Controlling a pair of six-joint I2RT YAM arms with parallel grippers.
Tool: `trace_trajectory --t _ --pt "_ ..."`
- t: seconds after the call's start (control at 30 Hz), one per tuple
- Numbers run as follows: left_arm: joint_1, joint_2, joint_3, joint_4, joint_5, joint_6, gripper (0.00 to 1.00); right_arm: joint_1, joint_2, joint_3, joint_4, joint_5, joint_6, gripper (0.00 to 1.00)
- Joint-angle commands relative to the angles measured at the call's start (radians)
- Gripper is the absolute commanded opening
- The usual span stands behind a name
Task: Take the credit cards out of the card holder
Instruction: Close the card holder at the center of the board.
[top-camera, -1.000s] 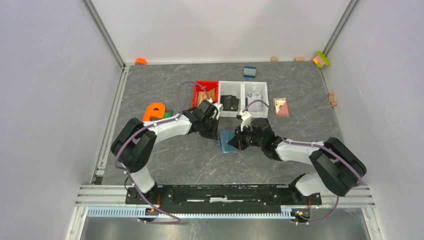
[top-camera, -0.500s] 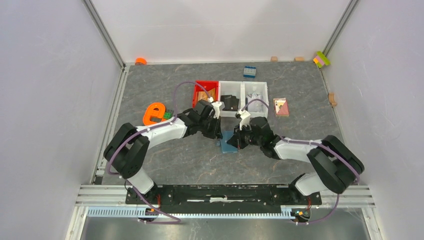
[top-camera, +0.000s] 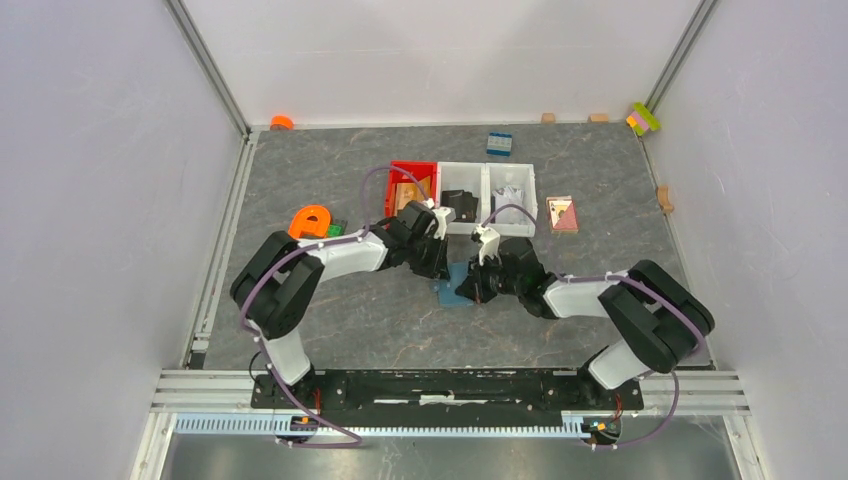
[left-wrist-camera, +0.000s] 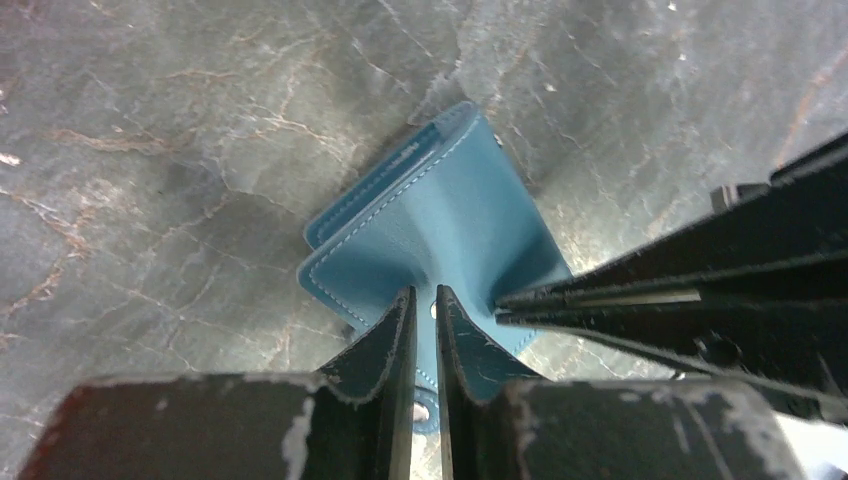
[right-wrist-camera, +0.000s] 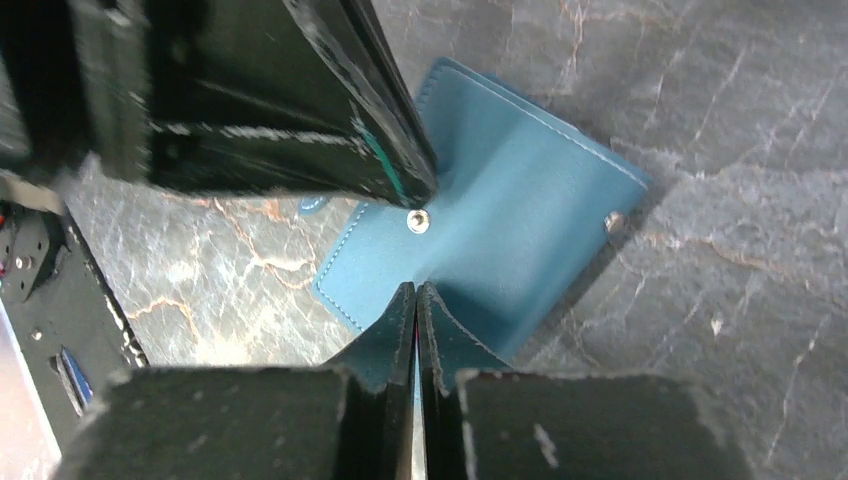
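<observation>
Standing beyond the card holder (left-wrist-camera: 440, 230): three bins (top-camera: 483, 165).

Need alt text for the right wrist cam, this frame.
The right fingers are shut on the lower edge of the blue card holder, which lies on the grey marbled table. The left fingers enter from upper left, tips on the holder by a metal snap. No cards visible.

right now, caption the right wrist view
Right hand and left hand each pinch the open blue card holder on the table.
</observation>
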Motion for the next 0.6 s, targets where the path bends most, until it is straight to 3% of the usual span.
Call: trace_trajectory --t 0.0,0.17,0.33,0.43,0.57 --pt "-0.002 0.065 0.064 -0.044 -0.081 -0.014 0.18 -0.01 0.089 0.029 0.005 0.004 0.024 0.05" --pt "-0.001 0.103 0.089 -0.07 -0.105 -0.027 0.15 -0.038 0.031 -0.014 0.072 -0.02 0.053 0.02" --pt "-0.001 -0.064 -0.012 0.032 -0.145 -0.028 0.16 -0.041 -0.173 -0.058 0.045 0.087 -0.008 0.03" --pt "-0.001 -0.212 -0.094 0.08 -0.209 -0.02 0.26 -0.042 -0.309 -0.069 -0.018 0.202 -0.068 0.09" --pt "-0.001 -0.394 -0.191 0.115 -0.329 -0.003 0.43 -0.04 -0.484 -0.111 -0.056 0.397 -0.126 0.29"
